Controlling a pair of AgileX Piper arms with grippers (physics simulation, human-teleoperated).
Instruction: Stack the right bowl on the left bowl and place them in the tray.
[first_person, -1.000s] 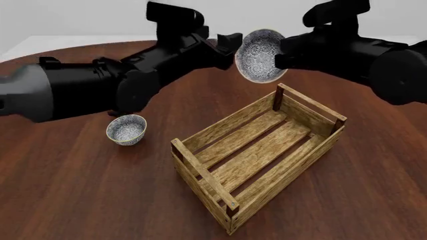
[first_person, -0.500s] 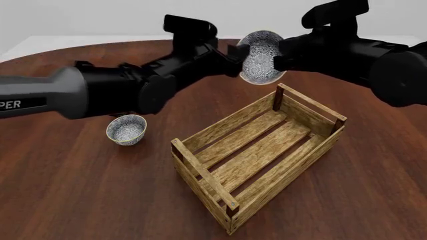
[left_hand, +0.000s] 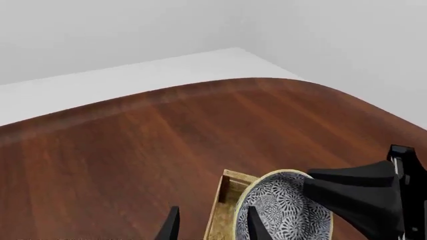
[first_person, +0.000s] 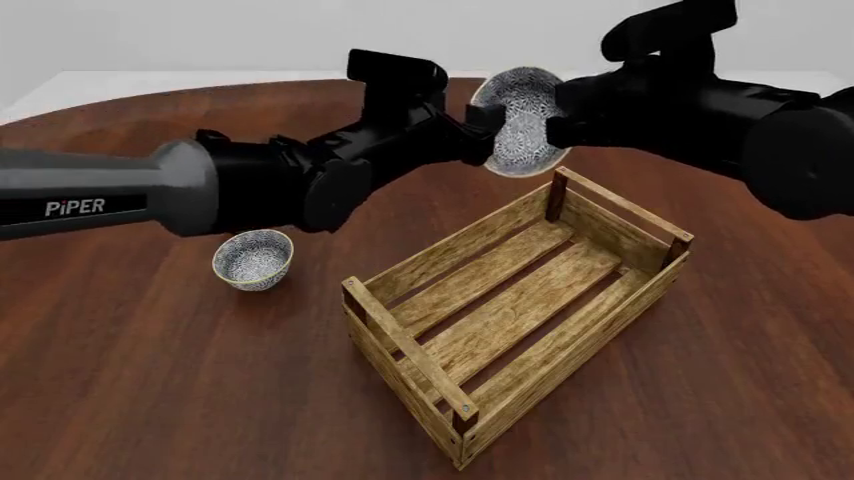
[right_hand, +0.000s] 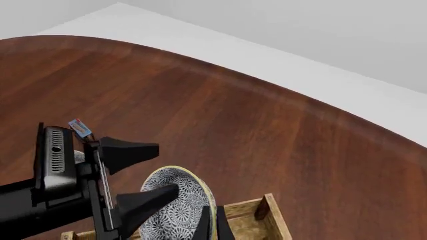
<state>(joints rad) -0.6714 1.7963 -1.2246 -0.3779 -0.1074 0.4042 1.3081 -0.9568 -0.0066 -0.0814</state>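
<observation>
The right bowl (first_person: 523, 118), blue-white patterned, hangs tilted on edge in the air above the far end of the tray (first_person: 514, 318), a light-wood slatted crate. My right gripper (first_person: 557, 112) is shut on its rim; the right wrist view shows both fingertips pinching the bowl (right_hand: 175, 210). My left gripper (first_person: 478, 122) is open right beside it. In the left wrist view one of its fingers (left_hand: 254, 226) overlaps the bowl (left_hand: 287, 212) and the other stands apart. The left bowl (first_person: 252, 258) sits upright on the table, left of the tray.
The dark round wooden table (first_person: 160, 380) carries only the tray and the left bowl. Both black arms cross above its far half and meet over the tray's far corner post (first_person: 557, 195). The table's curved far edge (left_hand: 167, 95) borders a white floor.
My left arm has swung right and forward, bringing its open gripper up against the held bowl. The right gripper has kept hold and tilted the bowl slightly. The left bowl and tray have not moved.
</observation>
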